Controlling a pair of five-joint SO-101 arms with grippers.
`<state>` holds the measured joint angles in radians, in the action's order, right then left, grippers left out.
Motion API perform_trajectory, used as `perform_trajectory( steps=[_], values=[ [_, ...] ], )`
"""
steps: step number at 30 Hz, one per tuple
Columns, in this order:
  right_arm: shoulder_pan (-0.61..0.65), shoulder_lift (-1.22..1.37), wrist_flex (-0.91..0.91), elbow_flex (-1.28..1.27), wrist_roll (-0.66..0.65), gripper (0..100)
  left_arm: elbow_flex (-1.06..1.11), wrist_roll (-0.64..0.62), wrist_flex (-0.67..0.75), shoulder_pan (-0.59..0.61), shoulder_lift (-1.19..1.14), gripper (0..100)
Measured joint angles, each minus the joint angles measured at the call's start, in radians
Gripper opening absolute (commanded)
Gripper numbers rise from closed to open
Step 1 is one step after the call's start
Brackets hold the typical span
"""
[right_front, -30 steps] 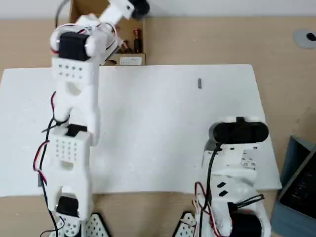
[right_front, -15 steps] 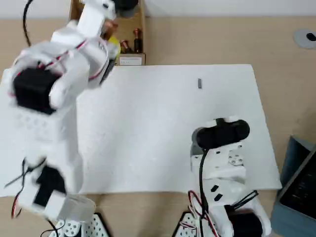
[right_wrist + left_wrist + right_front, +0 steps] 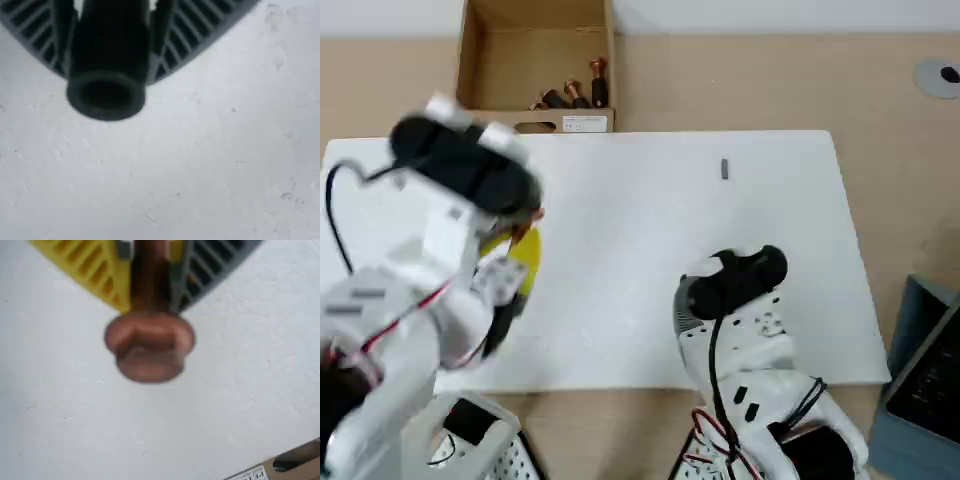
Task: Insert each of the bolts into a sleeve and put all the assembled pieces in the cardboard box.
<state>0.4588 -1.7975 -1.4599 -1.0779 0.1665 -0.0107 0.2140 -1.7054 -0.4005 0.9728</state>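
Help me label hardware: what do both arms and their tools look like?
Left arm and right arm: white plastic shells, black motors, red and black cables. Left tool has one yellow ribbed finger, one dark grey; right tool is dark grey, ribbed.

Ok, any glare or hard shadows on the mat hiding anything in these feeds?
High view: the white mat is evenly lit, with no glare and only faint, soft shadows. Left wrist view: the bolt in the left gripper is well lit, no hot spots. Right wrist view: the sleeve in the right gripper is dark, its bore in shadow.
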Motion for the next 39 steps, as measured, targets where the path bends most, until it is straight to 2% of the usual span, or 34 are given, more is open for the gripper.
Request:
perform_trajectory(
  steps=[11,16,21,26,35,39],
  values=[
    [0.011,-0.011,0.005,-0.006,0.0,0.9,0.655,-0.057,0.307,0.0,0.605,0],
    [0.031,-0.011,0.028,-0.058,0.0,0.9,0.862,-0.101,0.367,0.0,0.832,0],
    [0.094,-0.011,0.069,-0.075,0.0,0.9,0.901,-0.21,0.41,0.029,0.847,0],
    [0.132,-0.011,0.132,-0.114,-0.003,0.9,0.973,-0.258,0.503,0.081,0.847,0],
    [0.176,-0.011,0.261,-0.201,-0.107,0.9,1.142,-0.428,0.736,0.14,0.847,0],
    [0.221,-0.011,0.302,-0.23,-0.115,0.9,1.178,-0.489,0.786,0.14,0.847,0]
  ],
)
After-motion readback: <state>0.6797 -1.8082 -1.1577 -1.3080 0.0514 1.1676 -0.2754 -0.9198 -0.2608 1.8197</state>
